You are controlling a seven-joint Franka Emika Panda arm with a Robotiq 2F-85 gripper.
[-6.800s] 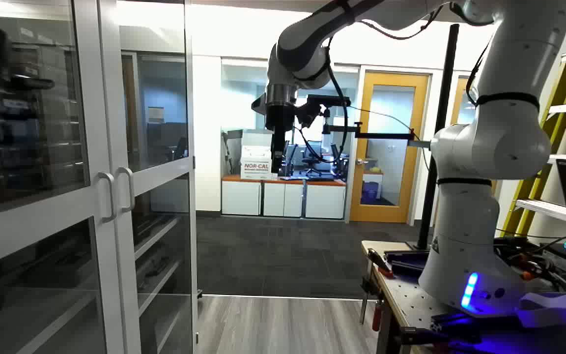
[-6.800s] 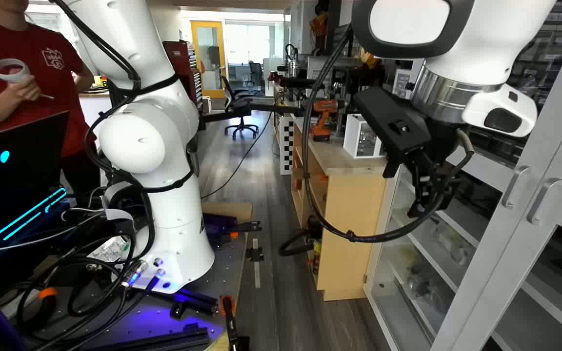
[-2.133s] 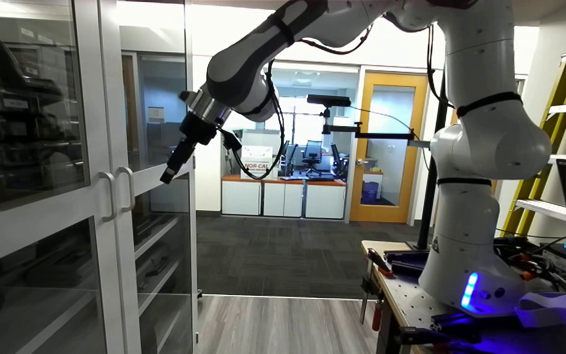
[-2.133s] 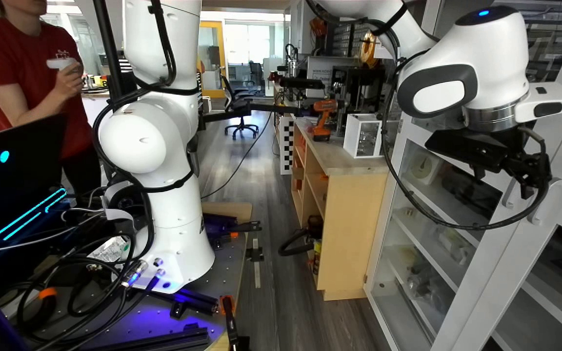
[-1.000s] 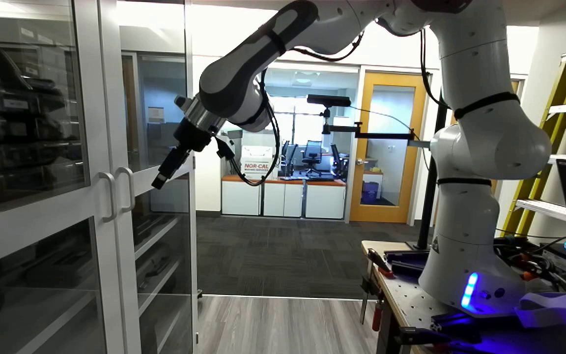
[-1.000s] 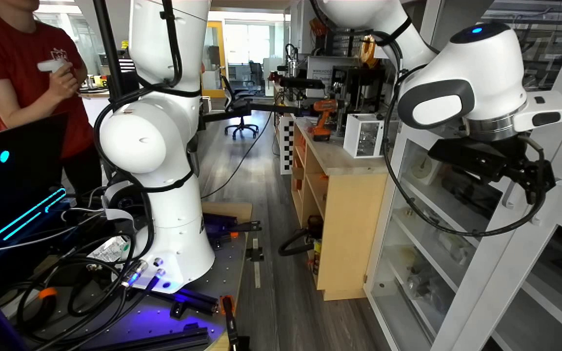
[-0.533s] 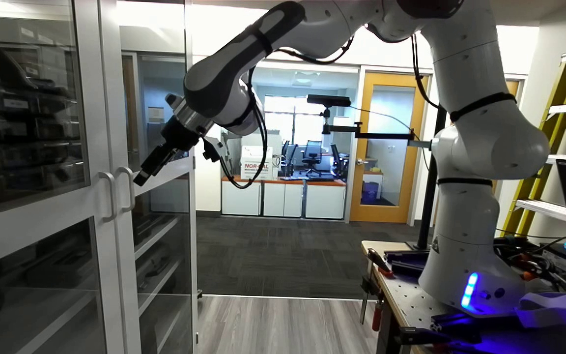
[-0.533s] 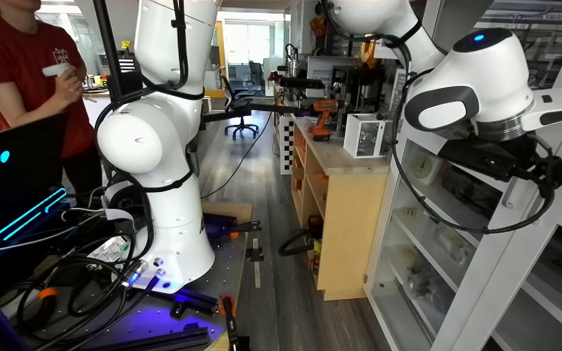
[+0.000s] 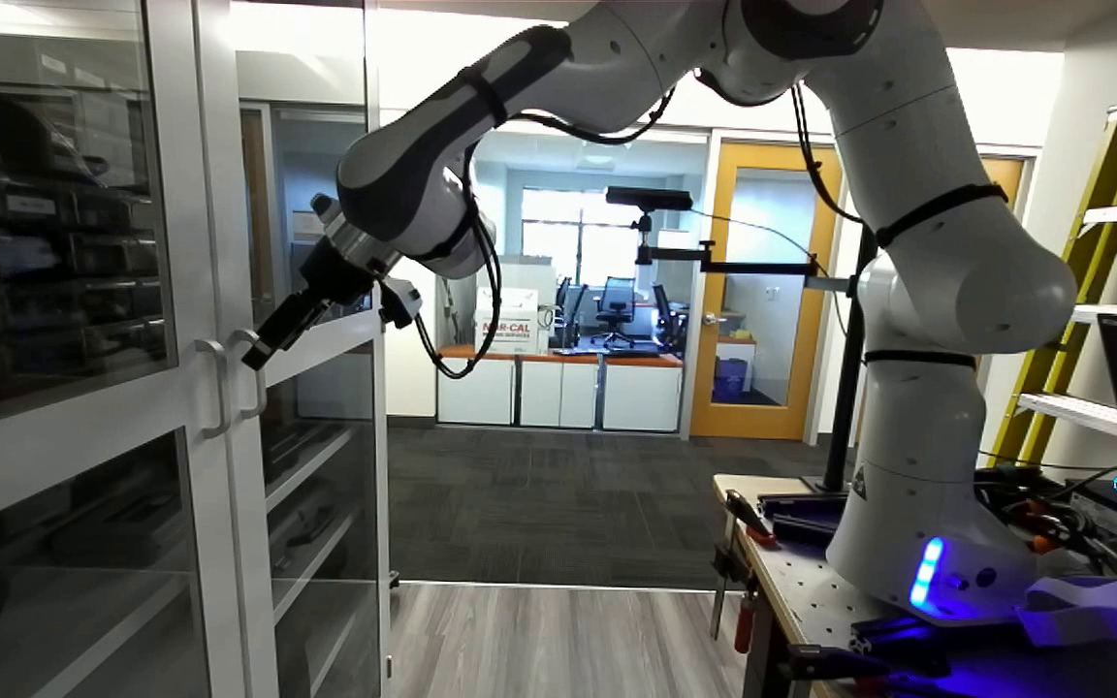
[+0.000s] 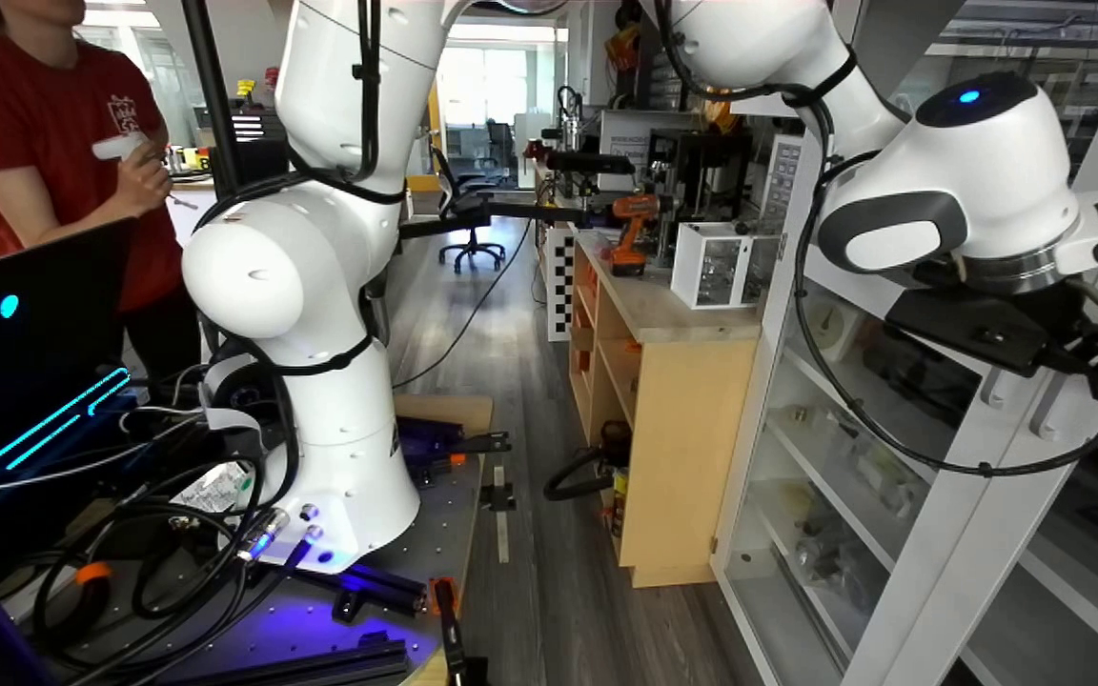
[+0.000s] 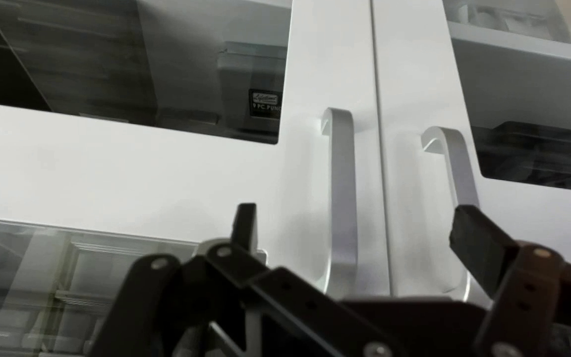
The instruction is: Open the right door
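The right door (image 9: 311, 354) has a white frame and glass panes. It stands shut, level with its twin, and also shows in another exterior view (image 10: 983, 572). Its vertical silver handle (image 11: 458, 163) is on its left edge, to the right of the seam in the wrist view. My gripper (image 11: 355, 233) is open and empty, tilted down towards the cabinet. Its right finger (image 11: 484, 248) covers part of the right door's handle in the wrist view; I cannot tell whether they touch. In an exterior view the gripper (image 9: 256, 357) overlaps this handle's upper part.
The twin door (image 11: 117, 163) has its own handle (image 11: 342, 198), seen between my fingers. A wooden counter (image 10: 692, 457) stands beside the cabinet. The robot's workbench (image 9: 811, 582) holds clamps and cables. A person in red (image 10: 63, 162) stands behind the laptop. A cable loop hangs from the wrist.
My gripper has swung from pointing straight down to tilted at the cabinet. Over the last second it has moved further towards the door handles. The doors have not moved.
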